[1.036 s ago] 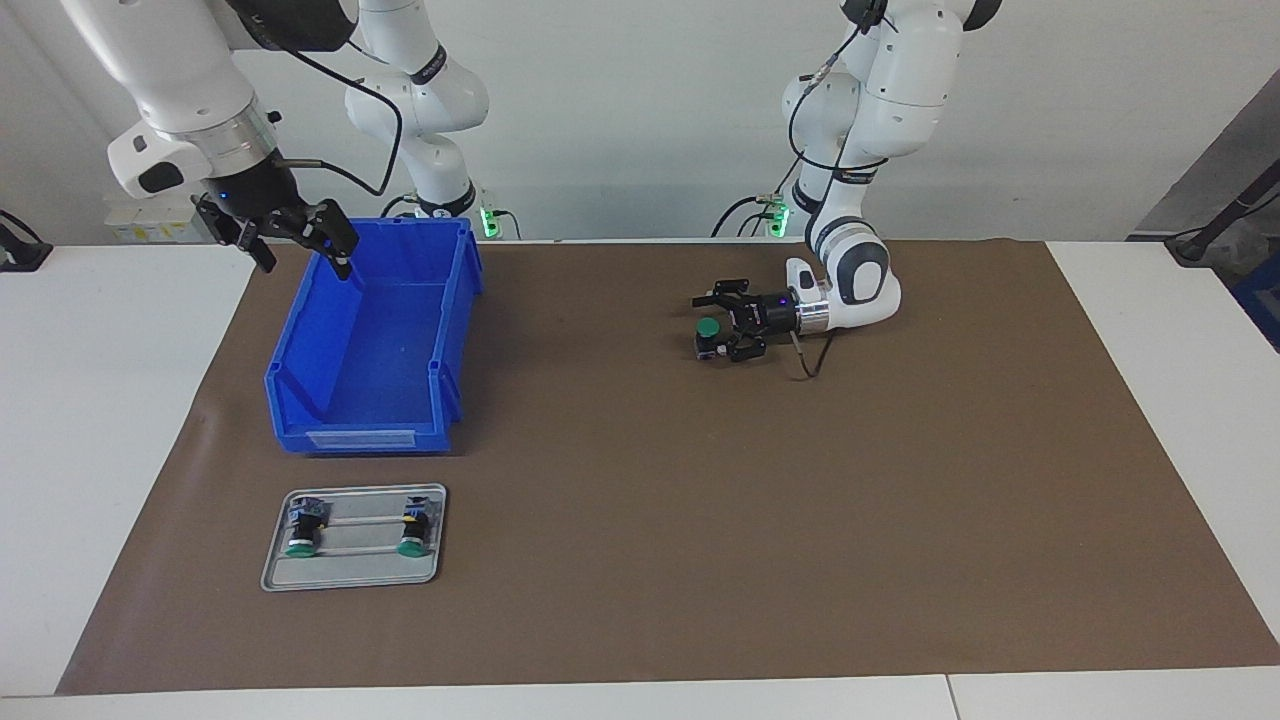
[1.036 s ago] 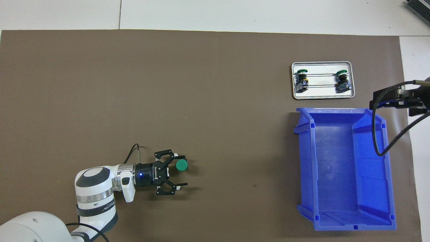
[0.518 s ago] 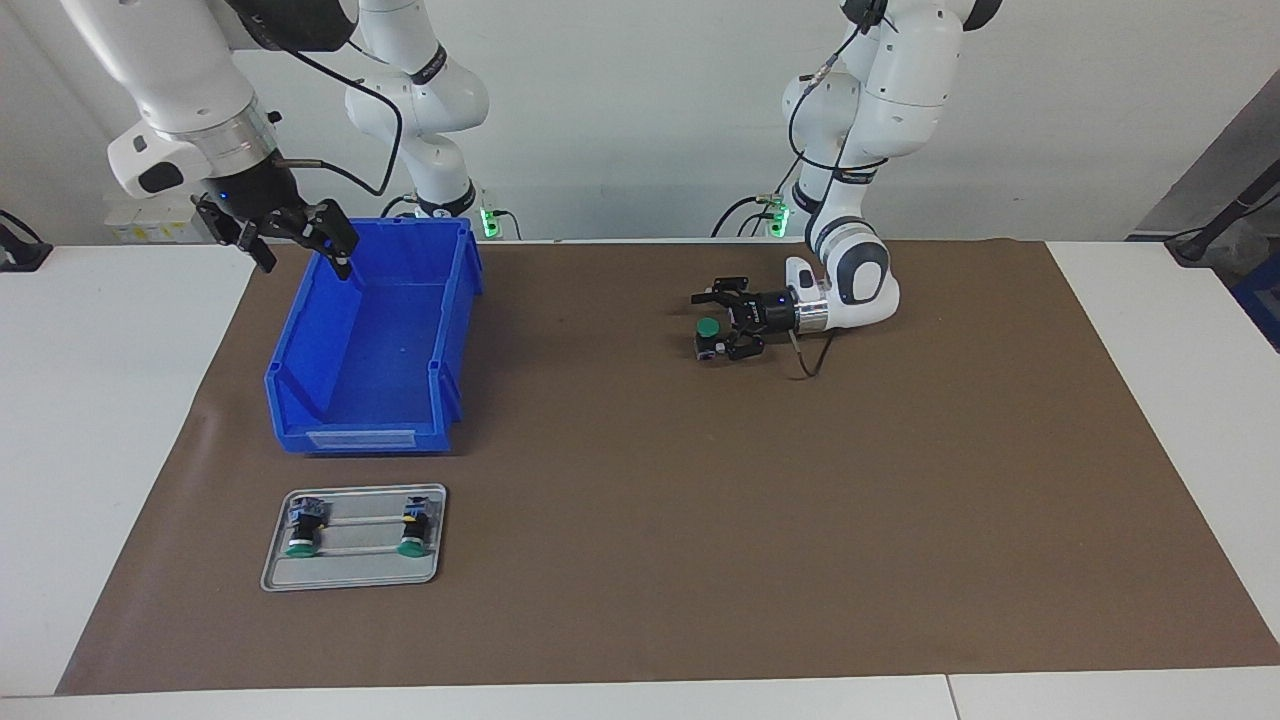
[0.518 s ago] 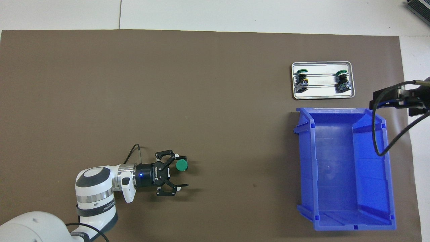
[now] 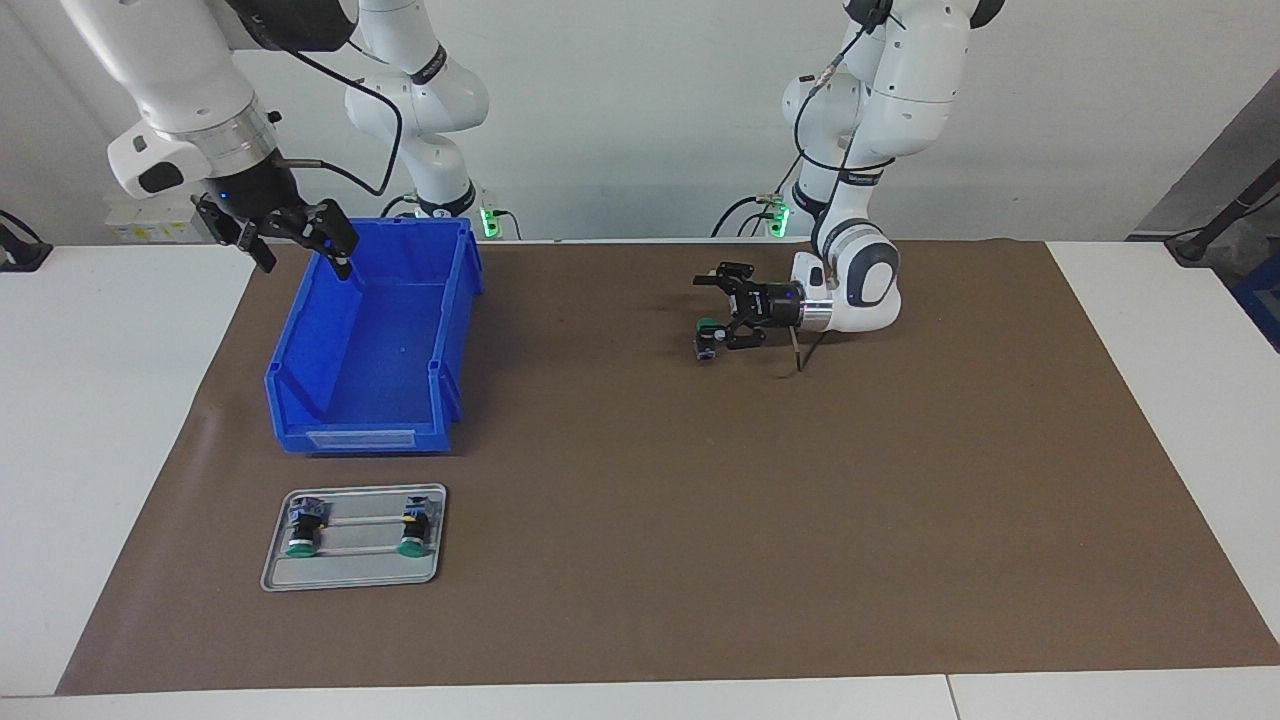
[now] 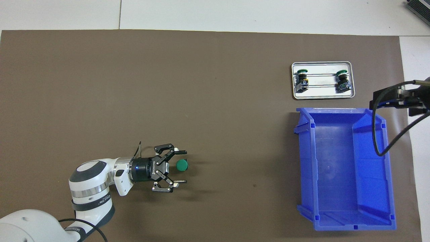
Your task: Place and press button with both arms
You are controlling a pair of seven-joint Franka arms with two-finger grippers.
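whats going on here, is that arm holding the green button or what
No, nothing is held. The left gripper is open, raised just above a green button that stands upright on the mat. The right gripper is open too, waiting in the air over the rim of the empty blue bin. Two more buttons lie on their sides in the metal tray, farther from the robots than the bin.
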